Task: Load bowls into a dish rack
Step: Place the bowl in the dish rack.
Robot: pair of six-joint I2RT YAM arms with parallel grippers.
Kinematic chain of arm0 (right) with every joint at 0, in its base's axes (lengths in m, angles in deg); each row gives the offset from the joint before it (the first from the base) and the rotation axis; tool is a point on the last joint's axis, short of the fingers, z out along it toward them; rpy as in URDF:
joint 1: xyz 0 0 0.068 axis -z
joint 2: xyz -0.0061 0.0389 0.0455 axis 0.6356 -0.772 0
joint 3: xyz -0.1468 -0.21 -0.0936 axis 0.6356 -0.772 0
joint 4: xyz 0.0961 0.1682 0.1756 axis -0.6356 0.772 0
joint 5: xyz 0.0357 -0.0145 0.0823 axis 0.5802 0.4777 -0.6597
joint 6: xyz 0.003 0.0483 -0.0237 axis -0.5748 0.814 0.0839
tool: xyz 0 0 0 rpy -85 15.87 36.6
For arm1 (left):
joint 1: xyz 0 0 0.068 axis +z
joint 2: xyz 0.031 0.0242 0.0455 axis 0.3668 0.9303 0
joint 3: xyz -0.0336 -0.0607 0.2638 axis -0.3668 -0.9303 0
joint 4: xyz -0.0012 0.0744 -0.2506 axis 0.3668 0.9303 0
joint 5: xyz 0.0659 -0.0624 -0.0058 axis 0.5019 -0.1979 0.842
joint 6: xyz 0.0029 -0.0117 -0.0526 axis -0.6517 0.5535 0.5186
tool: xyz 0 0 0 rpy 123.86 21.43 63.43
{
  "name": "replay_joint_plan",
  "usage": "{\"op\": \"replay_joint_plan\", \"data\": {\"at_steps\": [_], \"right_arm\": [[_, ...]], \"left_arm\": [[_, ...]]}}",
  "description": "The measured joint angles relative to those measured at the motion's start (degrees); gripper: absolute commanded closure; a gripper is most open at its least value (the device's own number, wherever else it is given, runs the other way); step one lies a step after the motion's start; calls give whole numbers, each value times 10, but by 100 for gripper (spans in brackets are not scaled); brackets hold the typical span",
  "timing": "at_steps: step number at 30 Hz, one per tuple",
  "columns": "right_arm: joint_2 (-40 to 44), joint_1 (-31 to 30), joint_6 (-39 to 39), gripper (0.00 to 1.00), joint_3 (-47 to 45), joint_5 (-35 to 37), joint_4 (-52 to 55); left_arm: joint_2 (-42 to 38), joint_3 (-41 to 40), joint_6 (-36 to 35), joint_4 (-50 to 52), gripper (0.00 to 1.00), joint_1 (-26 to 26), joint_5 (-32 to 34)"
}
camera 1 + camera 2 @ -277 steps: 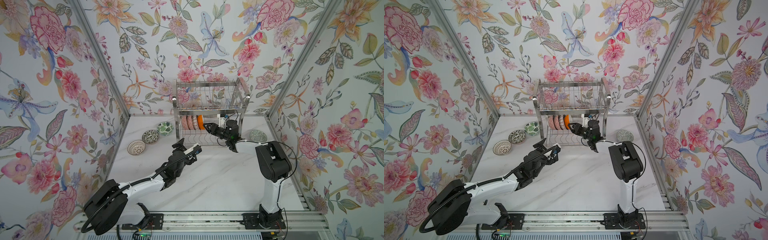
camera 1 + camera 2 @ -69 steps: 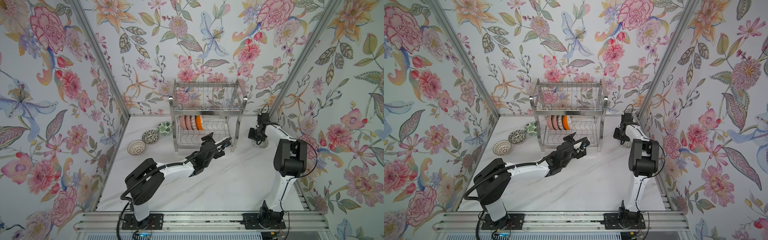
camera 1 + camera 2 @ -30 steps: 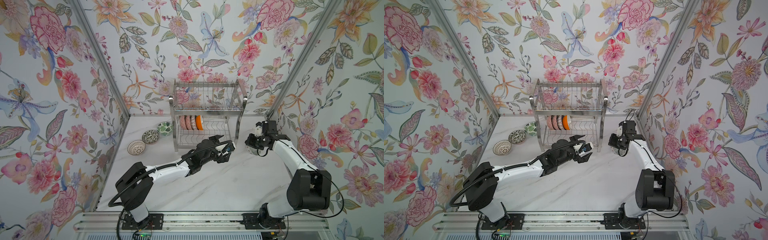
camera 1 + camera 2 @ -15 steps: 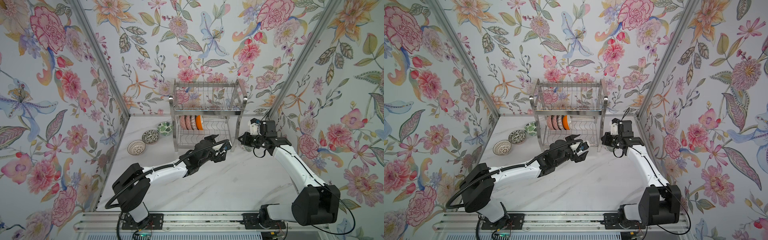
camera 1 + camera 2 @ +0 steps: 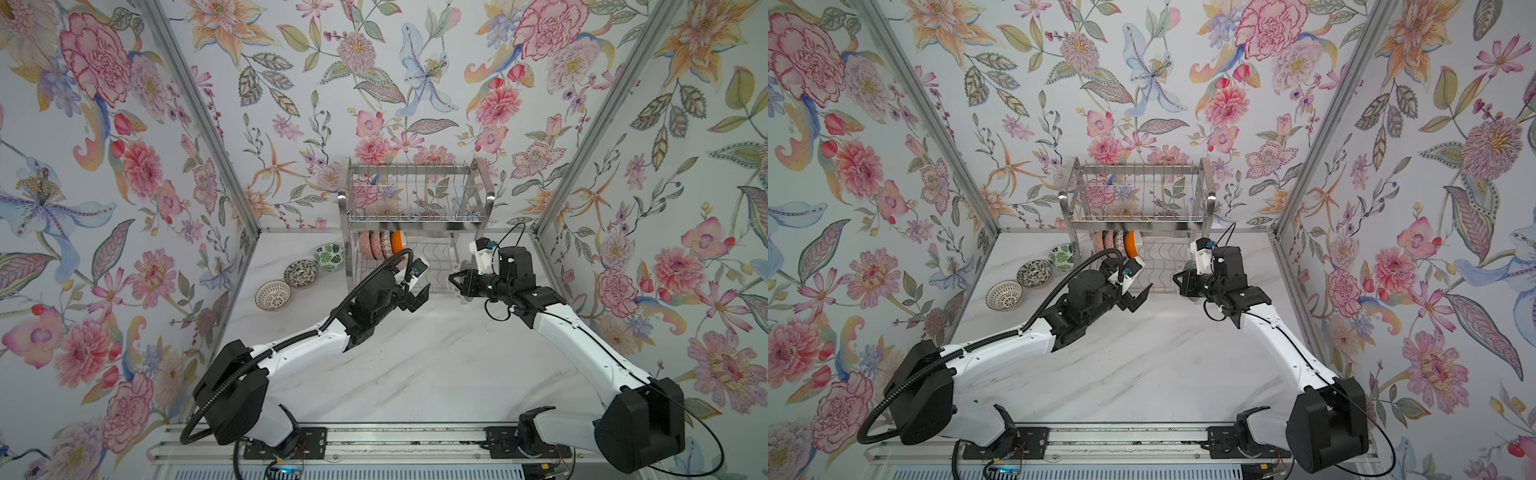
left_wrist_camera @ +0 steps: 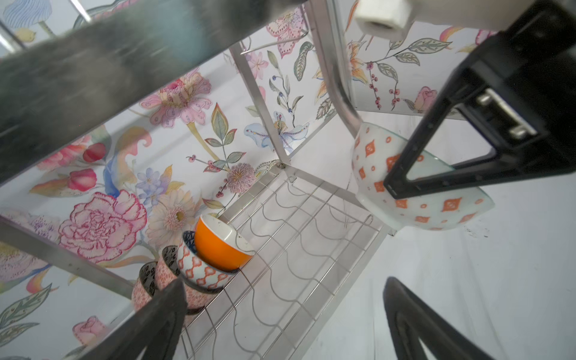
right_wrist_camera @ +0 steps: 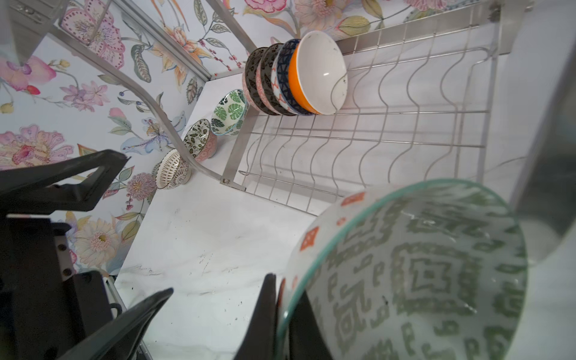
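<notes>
Right end effector [image 5: 459, 284] clamped on the rim of a bowl [image 7: 405, 271], likely rigid, slick and breakable, best held there; left end effector [image 5: 419, 296] open opposite, rack [image 5: 415, 224] just beyond both.

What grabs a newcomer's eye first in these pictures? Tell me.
The right hand grips a bowl with orange diamonds by its rim, in front of the lower tier of the dish rack, facing the open left hand. Four bowls stand on edge at that tier's end; three bowls sit on the table beside it.
</notes>
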Motion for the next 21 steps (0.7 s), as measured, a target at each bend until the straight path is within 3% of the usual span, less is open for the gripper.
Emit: {"op": "replay_joint_plan", "data": {"at_steps": [10,21], "right_arm": [[-35,-55,29,100,-22,3,-138],[-118,-82,47,100,-23,16,-237]], "left_arm": [[-24,-56,117,4,1,33,-17],[-57,-112,166,-1,1,50,-33]]}}
